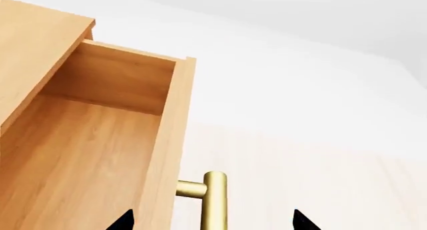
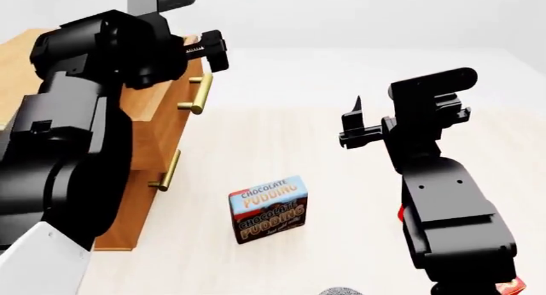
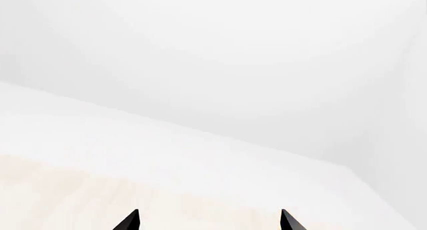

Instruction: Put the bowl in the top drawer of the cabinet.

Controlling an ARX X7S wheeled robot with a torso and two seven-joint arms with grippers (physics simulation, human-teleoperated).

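The cabinet (image 2: pixel 145 135) stands at the left, partly behind my left arm. Its top drawer (image 1: pixel 87 140) is pulled out, and the inside that shows is bare wood. My left gripper (image 1: pixel 213 222) is open, its fingertips wide apart on either side of the drawer's brass handle (image 1: pixel 215 200) without touching it. In the head view this gripper (image 2: pixel 211 50) hangs just above that handle (image 2: pixel 198 93). My right gripper (image 2: pixel 354 125) is open and empty above the floor, also open in the right wrist view (image 3: pixel 209 222). A grey speckled sliver at the bottom edge looks like the bowl (image 2: pixel 339 290).
A chocolate pudding box (image 2: pixel 267 208) stands on the pale floor in front of the cabinet. The lower drawer's brass handle (image 2: pixel 166 171) sits below the open drawer. A red object (image 2: pixel 512 285) shows partly behind my right arm at the bottom right.
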